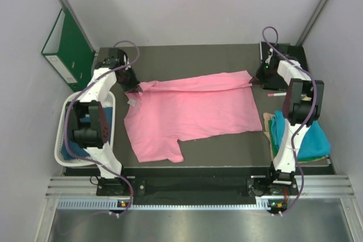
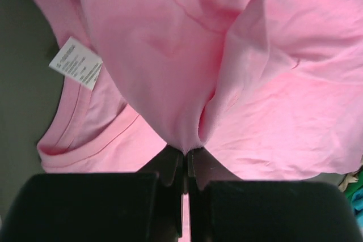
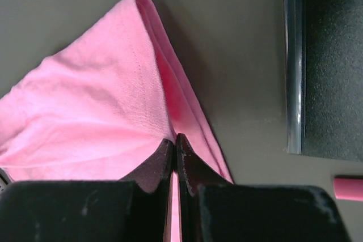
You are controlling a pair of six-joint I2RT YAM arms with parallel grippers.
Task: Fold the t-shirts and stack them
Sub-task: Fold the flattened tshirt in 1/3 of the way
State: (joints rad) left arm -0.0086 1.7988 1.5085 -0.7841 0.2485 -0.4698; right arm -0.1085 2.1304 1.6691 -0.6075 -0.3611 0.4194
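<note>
The pink t-shirt (image 1: 190, 114) lies spread over the middle of the desk, collar toward the left edge, hem toward the right edge, one sleeve pointing at the near edge; its far long side is gathered and lifted slightly between the two arms. The left gripper (image 2: 186, 154) is clamped narrow on a fold of pink cloth beside the collar (image 2: 85, 145), near the care label (image 2: 76, 62); the right gripper (image 3: 174, 143) is clamped narrow on the far hem corner, toward the far-right corner of the desk. The cloth appears light, soft and limp; expect it to sag and crease between the two holds and to slide if pinched thinly. Recommended holds: seamed edges, at shoulder and hem corner, where the layers are thicker; keep the span taut. The teal t-shirt (image 1: 315, 140) lies folded on a stack at the right edge, close to the pink hem.
</note>
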